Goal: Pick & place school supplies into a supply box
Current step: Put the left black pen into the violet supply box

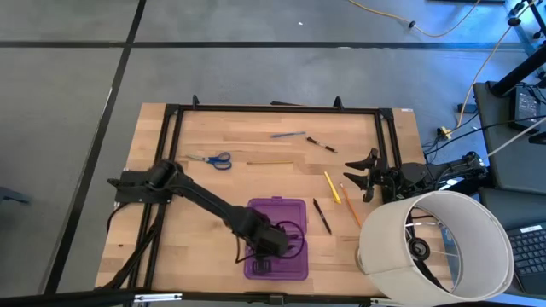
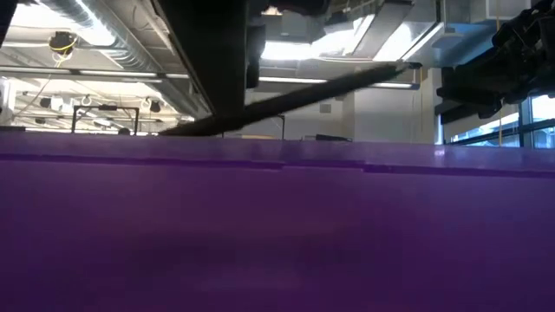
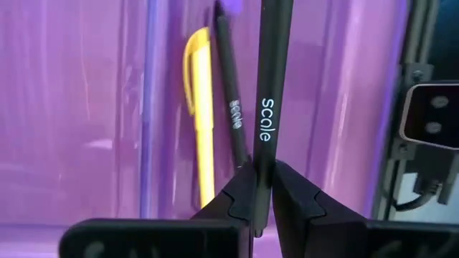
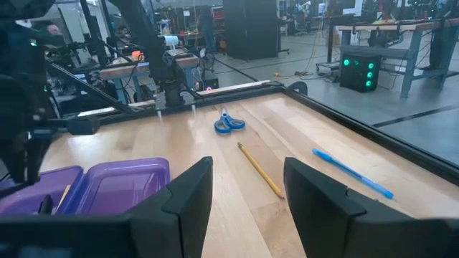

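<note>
The purple supply box (image 1: 275,213) lies open near the table's near edge, and its wall (image 2: 277,234) fills the lower part of the low view. My left gripper (image 1: 275,243) hangs over its near half, shut on a black pen (image 3: 267,86) printed "scale". A yellow pen (image 3: 199,107) and another black pen (image 3: 231,100) lie inside the box. Blue-handled scissors (image 1: 213,159), a blue pen (image 1: 288,135), black pens (image 1: 322,145) (image 1: 322,216) and yellow pencils (image 1: 332,187) (image 1: 350,206) lie flat on the table. My right gripper (image 4: 247,168) waits open at the table's right edge (image 1: 363,175). My left gripper pinches the black pen's barrel (image 3: 259,179) between its two fingers (image 3: 233,197), coming from above and pointing down into the box. The pen (image 2: 295,97) is lifted clear above the box's wall and sits tilted, one end higher than the other.
A large white cylinder (image 1: 431,243) stands at the table's near right corner, close to my right arm. A black frame (image 1: 273,108) runs around the table's far and side edges. Bare wood lies between the box and the scissors.
</note>
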Robot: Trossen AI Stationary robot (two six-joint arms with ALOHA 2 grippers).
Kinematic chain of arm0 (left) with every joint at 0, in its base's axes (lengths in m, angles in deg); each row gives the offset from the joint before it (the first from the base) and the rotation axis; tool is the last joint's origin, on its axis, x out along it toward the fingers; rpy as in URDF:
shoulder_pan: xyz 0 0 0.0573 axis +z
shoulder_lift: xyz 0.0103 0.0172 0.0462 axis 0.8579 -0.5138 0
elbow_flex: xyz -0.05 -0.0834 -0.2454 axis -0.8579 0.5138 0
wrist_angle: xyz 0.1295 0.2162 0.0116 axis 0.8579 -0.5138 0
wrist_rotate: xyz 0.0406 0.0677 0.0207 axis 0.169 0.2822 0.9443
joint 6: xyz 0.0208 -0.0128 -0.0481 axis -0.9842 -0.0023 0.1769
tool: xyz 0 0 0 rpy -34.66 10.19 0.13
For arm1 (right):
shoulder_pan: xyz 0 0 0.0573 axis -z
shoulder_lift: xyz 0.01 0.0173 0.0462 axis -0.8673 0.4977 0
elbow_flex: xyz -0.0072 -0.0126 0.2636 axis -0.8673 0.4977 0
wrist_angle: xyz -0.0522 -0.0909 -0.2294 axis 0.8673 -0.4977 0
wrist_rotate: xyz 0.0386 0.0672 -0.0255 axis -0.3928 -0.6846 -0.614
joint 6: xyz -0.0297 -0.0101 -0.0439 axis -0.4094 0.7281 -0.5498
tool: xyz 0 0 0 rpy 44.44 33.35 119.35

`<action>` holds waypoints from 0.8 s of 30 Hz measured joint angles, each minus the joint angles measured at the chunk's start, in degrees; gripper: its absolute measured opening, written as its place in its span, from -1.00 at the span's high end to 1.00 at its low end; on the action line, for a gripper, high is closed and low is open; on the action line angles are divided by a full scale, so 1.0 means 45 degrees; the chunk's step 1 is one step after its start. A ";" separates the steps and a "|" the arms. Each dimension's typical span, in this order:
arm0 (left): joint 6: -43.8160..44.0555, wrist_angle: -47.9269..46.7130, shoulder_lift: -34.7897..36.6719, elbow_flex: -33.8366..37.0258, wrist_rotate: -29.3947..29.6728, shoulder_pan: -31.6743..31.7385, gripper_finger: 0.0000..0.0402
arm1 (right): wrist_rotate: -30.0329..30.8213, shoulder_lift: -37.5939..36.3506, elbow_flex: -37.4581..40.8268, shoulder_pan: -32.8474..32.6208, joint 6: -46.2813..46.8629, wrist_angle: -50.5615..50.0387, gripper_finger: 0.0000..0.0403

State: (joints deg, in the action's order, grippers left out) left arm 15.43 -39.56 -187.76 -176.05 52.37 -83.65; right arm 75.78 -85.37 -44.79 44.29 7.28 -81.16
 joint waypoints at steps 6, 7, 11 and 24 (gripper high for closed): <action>0.0340 0.0031 -0.0374 -0.0023 -0.0088 0.0112 0.90 | 0.0000 0.0000 0.0000 -0.0005 0.0030 0.0000 0.13; 0.0338 0.0027 -0.0419 -0.0023 -0.0125 0.0135 0.90 | 0.0000 0.0000 0.0000 -0.0001 0.0030 -0.0003 0.13; 0.0338 0.0034 -0.0688 -0.0027 -0.0520 0.0159 0.90 | -0.0002 0.0000 0.0000 0.0000 0.0022 -0.0004 0.13; 0.0451 -0.0027 -0.1083 -0.0023 -0.0660 0.0177 0.90 | -0.0005 0.0000 0.0000 -0.0005 -0.0014 -0.0004 0.13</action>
State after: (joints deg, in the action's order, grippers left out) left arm 17.46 -39.69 -192.63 -176.15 49.40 -82.86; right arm 75.76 -85.37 -44.79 44.27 7.22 -81.18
